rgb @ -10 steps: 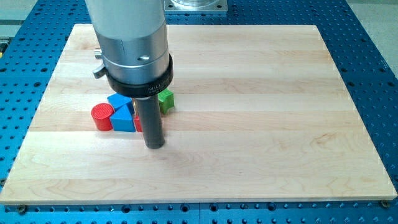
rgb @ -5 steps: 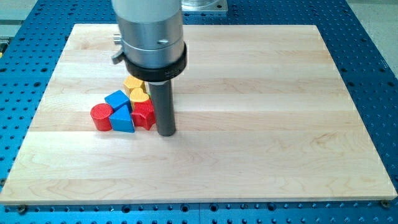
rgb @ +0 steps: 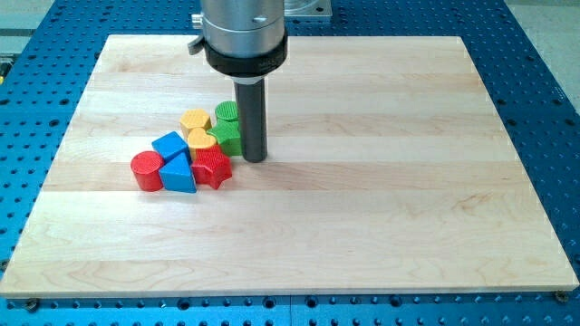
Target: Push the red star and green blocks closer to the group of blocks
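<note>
My tip rests on the board just to the right of the green blocks. One green block touches the rod's left side; a second green block sits right behind it. The red star lies below the green blocks and left of my tip, touching the blue triangle. The group also holds a red cylinder, a blue block and two yellow blocks. All blocks are packed together in one cluster.
The wooden board lies on a blue perforated table. The arm's grey housing hangs over the board's top middle.
My tip moved up and to the right, from the lower right of the red star to beside the green blocks. The green blocks, hidden behind the arm before, now show.
</note>
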`<state>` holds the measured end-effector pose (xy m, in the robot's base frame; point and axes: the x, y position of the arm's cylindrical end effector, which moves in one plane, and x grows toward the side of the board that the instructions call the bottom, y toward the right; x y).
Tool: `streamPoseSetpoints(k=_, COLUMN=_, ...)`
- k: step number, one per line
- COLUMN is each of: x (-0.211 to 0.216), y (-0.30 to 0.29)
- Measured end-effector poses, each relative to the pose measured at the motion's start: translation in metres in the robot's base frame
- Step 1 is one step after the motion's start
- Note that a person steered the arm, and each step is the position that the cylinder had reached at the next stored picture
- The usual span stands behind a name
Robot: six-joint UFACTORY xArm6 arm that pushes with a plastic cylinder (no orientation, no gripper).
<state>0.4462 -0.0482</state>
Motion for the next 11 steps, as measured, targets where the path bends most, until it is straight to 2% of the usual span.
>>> streamPoseSetpoints(k=1, x=-0.002, y=0.006)
streamPoseSetpoints(k=2, x=-0.048, y=0.003)
streamPoseSetpoints(k=3, x=-0.072, y=-0.014)
streamPoseSetpoints(k=4, x=-0.067, y=-0.02)
streamPoseSetpoints(k=5, x=-0.097, y=-0.02)
streamPoseSetpoints(k=6, x=-0.115, y=-0.048)
streamPoseSetpoints(k=7, x=-0.089, y=-0.051)
streamPoseSetpoints(k=9, x=-0.073, y=-0.05)
streamPoseSetpoints(k=11, x=-0.098, y=-0.05)
